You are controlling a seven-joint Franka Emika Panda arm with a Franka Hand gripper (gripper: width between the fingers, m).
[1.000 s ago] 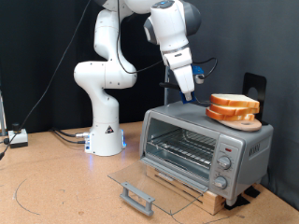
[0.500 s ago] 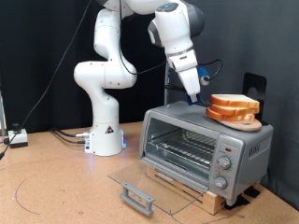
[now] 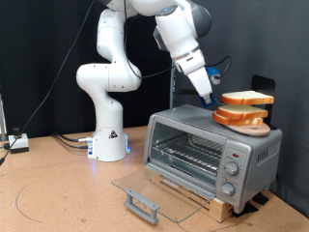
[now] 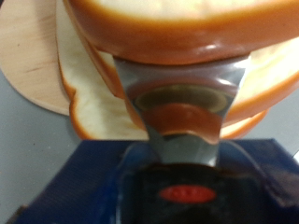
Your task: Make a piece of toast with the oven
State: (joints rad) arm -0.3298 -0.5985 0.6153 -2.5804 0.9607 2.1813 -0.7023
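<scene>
The silver oven (image 3: 241,147) stands on a wooden board with its glass door (image 3: 145,187) folded down and the wire rack (image 3: 188,155) bare. On its roof a round wooden plate (image 3: 253,126) carries a stack of bread slices (image 3: 239,115). My gripper (image 3: 210,98) is at the stack's left edge, shut on a spatula under the top piece of toast (image 3: 247,98), which sits slightly raised above the others. In the wrist view the spatula's metal blade lies under that toast (image 4: 177,23); a lower slice (image 4: 89,107) and the plate (image 4: 28,56) show beneath.
The oven's knobs (image 3: 231,170) are on its right panel. The door's grey handle (image 3: 142,205) juts over the table in front. The robot's white base (image 3: 109,135) stands to the exterior view's left of the oven. A black stand (image 3: 261,89) rises behind the stack.
My gripper has moved towards the exterior view's right, up to the bread stack. The top slice now sits a little higher and apart from the slices below.
</scene>
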